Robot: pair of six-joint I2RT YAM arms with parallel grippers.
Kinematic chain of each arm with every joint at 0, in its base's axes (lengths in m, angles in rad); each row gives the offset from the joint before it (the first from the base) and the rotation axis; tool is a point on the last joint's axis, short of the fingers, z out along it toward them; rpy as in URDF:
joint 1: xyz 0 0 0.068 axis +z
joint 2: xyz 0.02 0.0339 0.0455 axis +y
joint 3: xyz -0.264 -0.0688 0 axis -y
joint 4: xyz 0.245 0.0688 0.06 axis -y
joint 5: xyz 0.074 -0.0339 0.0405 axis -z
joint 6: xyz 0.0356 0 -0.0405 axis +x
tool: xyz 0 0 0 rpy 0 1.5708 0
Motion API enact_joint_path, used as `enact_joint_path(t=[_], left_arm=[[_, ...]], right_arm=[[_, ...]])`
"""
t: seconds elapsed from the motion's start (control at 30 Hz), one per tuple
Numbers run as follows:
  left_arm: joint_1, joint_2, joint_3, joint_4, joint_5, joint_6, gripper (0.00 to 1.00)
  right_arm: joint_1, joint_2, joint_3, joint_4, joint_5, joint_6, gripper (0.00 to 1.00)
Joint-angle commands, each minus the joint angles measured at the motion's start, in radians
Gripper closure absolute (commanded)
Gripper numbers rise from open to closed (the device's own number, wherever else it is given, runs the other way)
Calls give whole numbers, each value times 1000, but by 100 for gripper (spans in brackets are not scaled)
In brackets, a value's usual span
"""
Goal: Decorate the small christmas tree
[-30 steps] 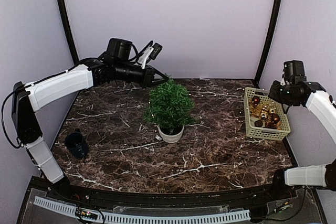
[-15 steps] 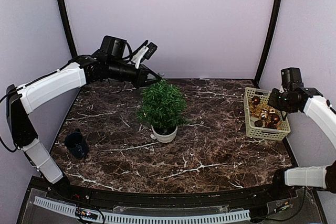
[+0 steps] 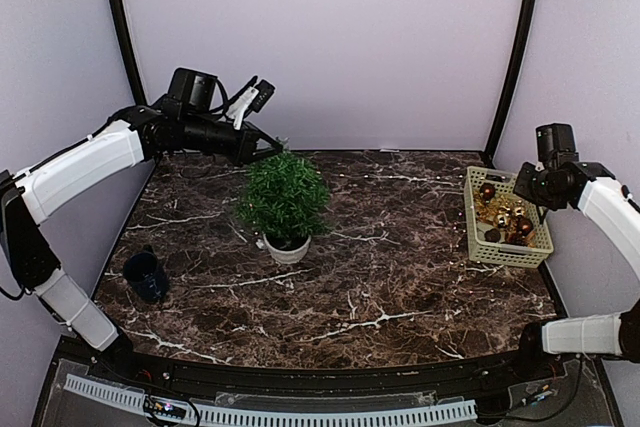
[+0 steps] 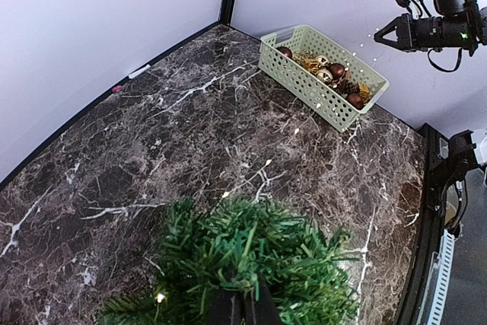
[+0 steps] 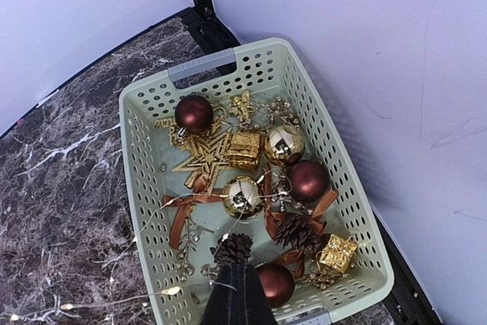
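Tree stands upright, centre-left of the top view, its tip pinched by the clenched left gripper. The right gripper, clamped shut, hangs over the basket, far right.

On table: small christmas tree left of centre. Well right of tree, basket, ornaments inside. Left of tree, nearer front edge, cup.
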Motion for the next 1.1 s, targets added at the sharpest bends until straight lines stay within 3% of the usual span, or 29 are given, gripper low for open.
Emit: enact_joint_path(t=[0.0, 0.53, 0.73, 0.8, 1.07], left_arm=[[24, -63, -26, 22, 12, 13, 100], [70, -59, -65, 53, 31, 7, 100], [71, -56, -97, 106, 90, -20, 100], [73, -55, -109, 129, 109, -29, 100], [71, -43, -116, 152, 119, -40, 100]], right_arm=[[-13, 4, 21, 26, 41, 3, 100], [-96, 1, 26, 25, 16, -25, 100], [-93, -21, -18, 46, -199, -54, 100], [-76, -31, -46, 49, -297, -60, 100], [148, -67, -151, 9, -370, 17, 100]])
